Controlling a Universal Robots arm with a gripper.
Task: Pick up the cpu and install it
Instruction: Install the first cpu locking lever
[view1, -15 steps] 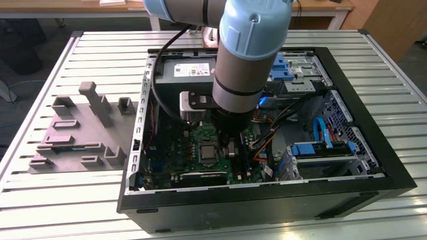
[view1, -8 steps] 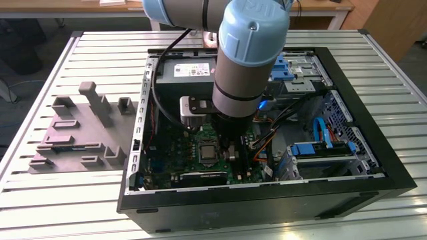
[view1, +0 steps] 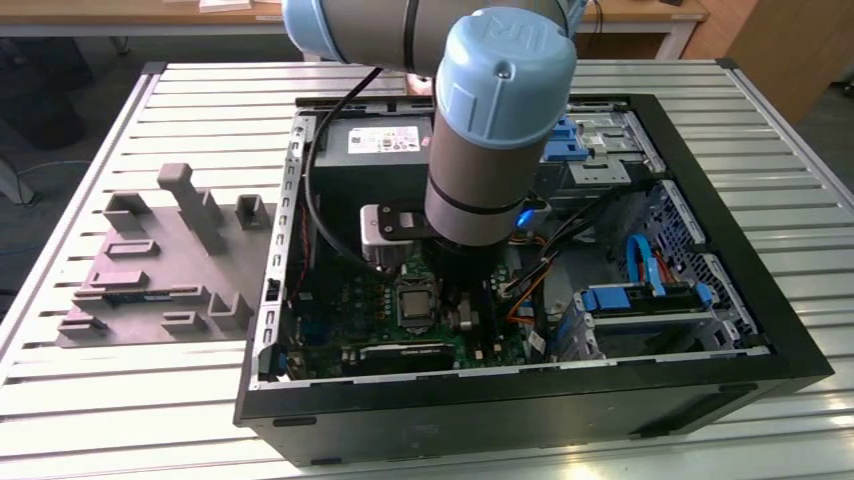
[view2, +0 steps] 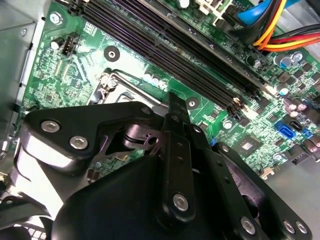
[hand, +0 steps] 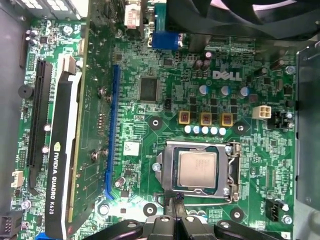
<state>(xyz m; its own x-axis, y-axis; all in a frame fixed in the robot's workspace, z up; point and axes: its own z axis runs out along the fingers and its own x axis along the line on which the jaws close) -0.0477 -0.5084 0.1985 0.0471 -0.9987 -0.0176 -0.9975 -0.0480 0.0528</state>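
The cpu (hand: 197, 168), a small square chip with a silver-grey metal top, lies flat in the motherboard socket (hand: 165, 167), framed by the socket's metal bracket. In the first wrist view my gripper (hand: 174, 201) hangs just beside the socket's edge, its two black fingers drawn together to one narrow tip with nothing between them. The second wrist view has the same shut gripper (view2: 173, 102) pointing at the green board beside the socket's lever (view2: 116, 79). In the exterior view the arm's wrist (view1: 467, 200) reaches down into the open computer case, over the socket (view1: 411, 300).
A graphics card (hand: 64, 170) stands on edge beside the socket. Memory slots (view2: 165, 47) and orange and yellow cables (view2: 280, 37) lie close by. The case wall (view1: 534, 395) rings the board. A grey moulded tray (view1: 154, 265) with upright blocks sits on the slatted table at the exterior view's left.
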